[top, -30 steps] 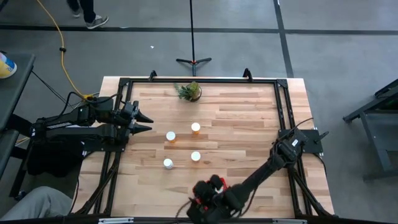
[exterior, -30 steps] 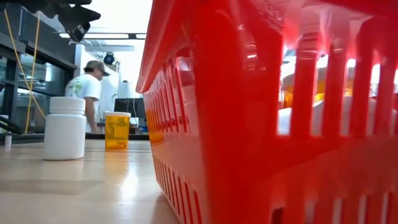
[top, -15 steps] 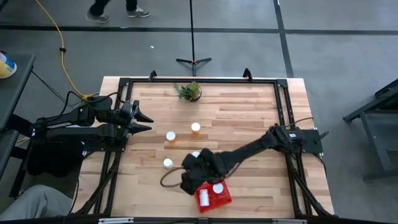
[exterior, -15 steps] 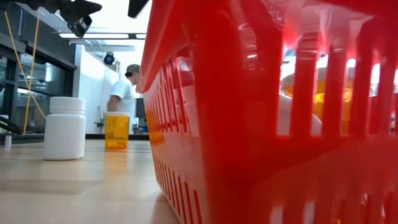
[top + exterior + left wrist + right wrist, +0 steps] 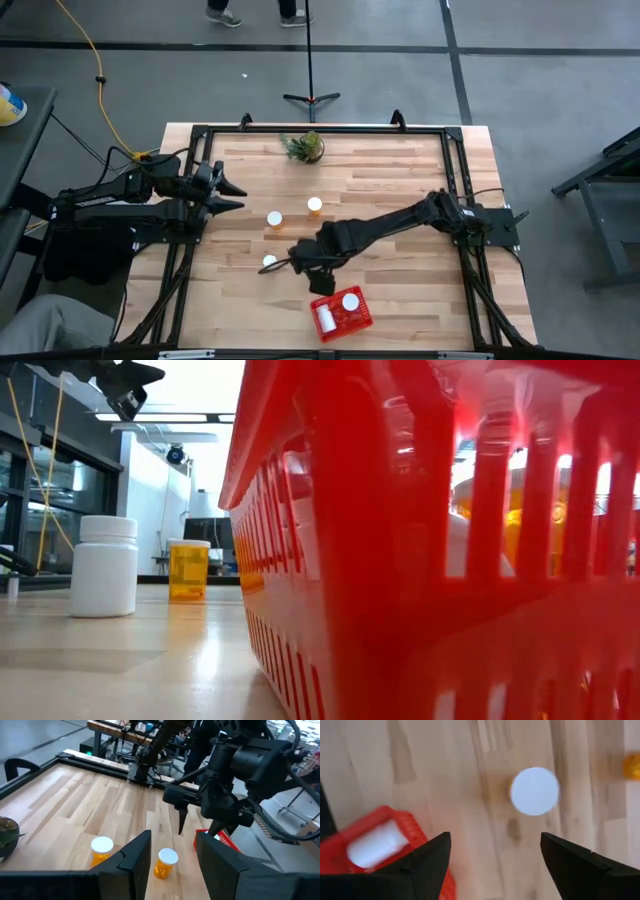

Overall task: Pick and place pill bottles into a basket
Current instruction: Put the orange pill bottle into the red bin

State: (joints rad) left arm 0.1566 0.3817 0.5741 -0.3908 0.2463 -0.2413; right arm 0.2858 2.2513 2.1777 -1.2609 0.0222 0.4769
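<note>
The red basket (image 5: 341,314) stands near the table's near edge and holds two pill bottles (image 5: 350,300); one lies on its side (image 5: 374,844). Four bottles stand on their bases on the wood: two orange ones (image 5: 274,218) (image 5: 314,205), a white one (image 5: 268,262) and one under my right arm. My right gripper (image 5: 300,264) is open and empty, hanging above the table between the basket and these bottles, pointing down. A white cap (image 5: 535,791) shows below it, beyond its fingers. My left gripper (image 5: 234,195) is open and empty at the table's left side.
A small potted plant (image 5: 304,147) stands at the far edge. The black frame rail (image 5: 320,130) runs around the table. In the low view the basket wall (image 5: 420,560) fills the near ground, with the white bottle (image 5: 104,565) and an orange one (image 5: 188,568) behind. A person's feet (image 5: 222,12) show beyond the table.
My right gripper has left the basket at the near edge and gone toward the far edge and a little left, still moving over the wood near the standing bottles. The basket, uncovered now, has stayed in place with two bottles in it.
</note>
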